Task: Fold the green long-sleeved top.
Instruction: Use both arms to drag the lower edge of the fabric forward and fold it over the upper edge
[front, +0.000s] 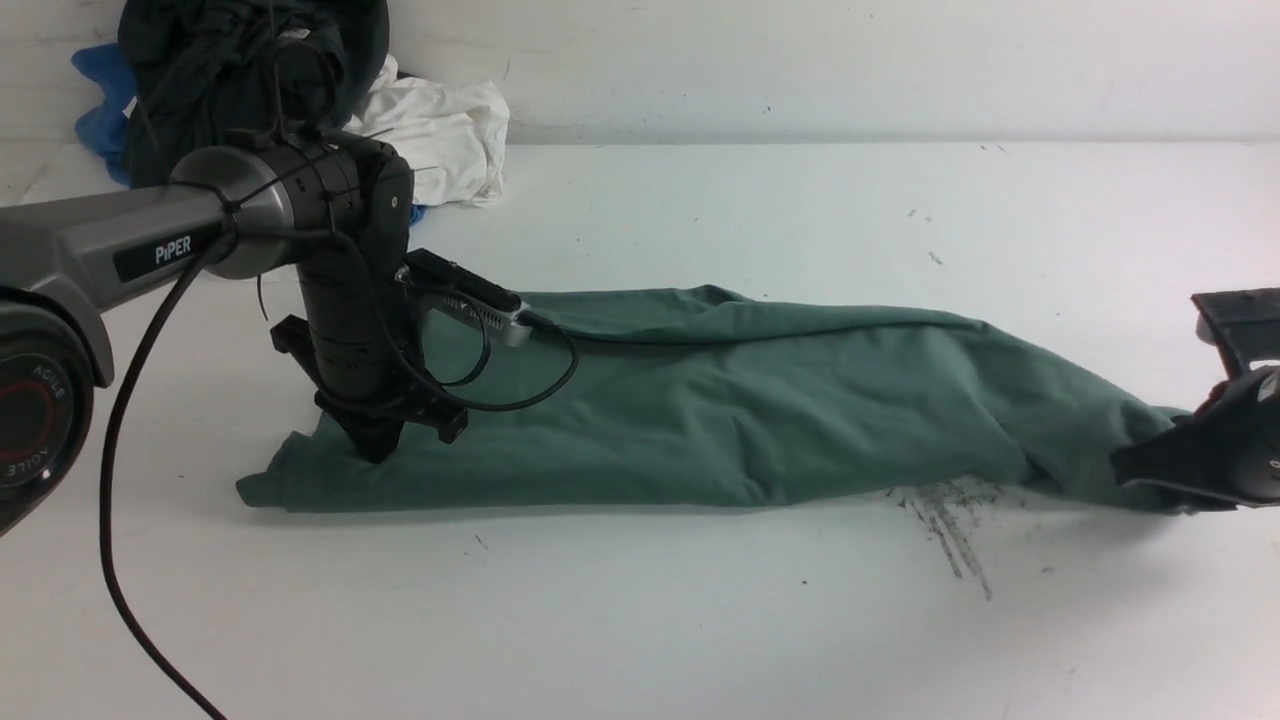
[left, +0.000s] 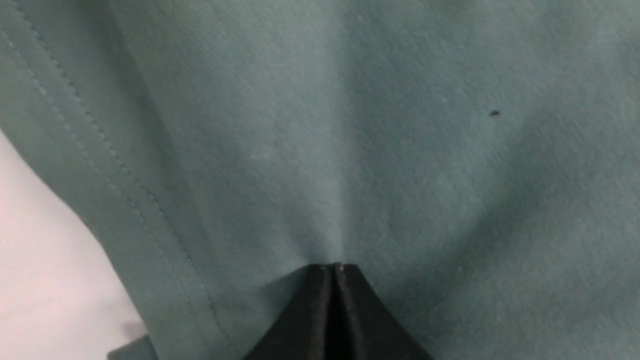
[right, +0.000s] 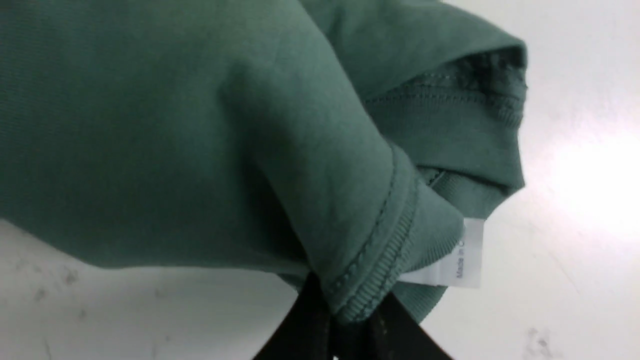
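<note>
The green long-sleeved top (front: 750, 410) lies on the white table as a long folded band stretched from left to right. My left gripper (front: 375, 450) points straight down at its left end. In the left wrist view that gripper (left: 334, 267) is shut, and the green cloth (left: 350, 125) puckers into its tips. My right gripper (front: 1140, 465) is at the top's right end, low over the table. In the right wrist view it (right: 345, 320) is shut on the ribbed neck of the top (right: 150, 125), beside the white neck label (right: 467, 255).
A pile of clothes sits at the back left against the wall: a blackish garment (front: 240, 70), a white one (front: 440, 130) and a blue one (front: 100, 110). Dark scuff marks (front: 950, 520) streak the table (front: 700, 620) just in front of the top.
</note>
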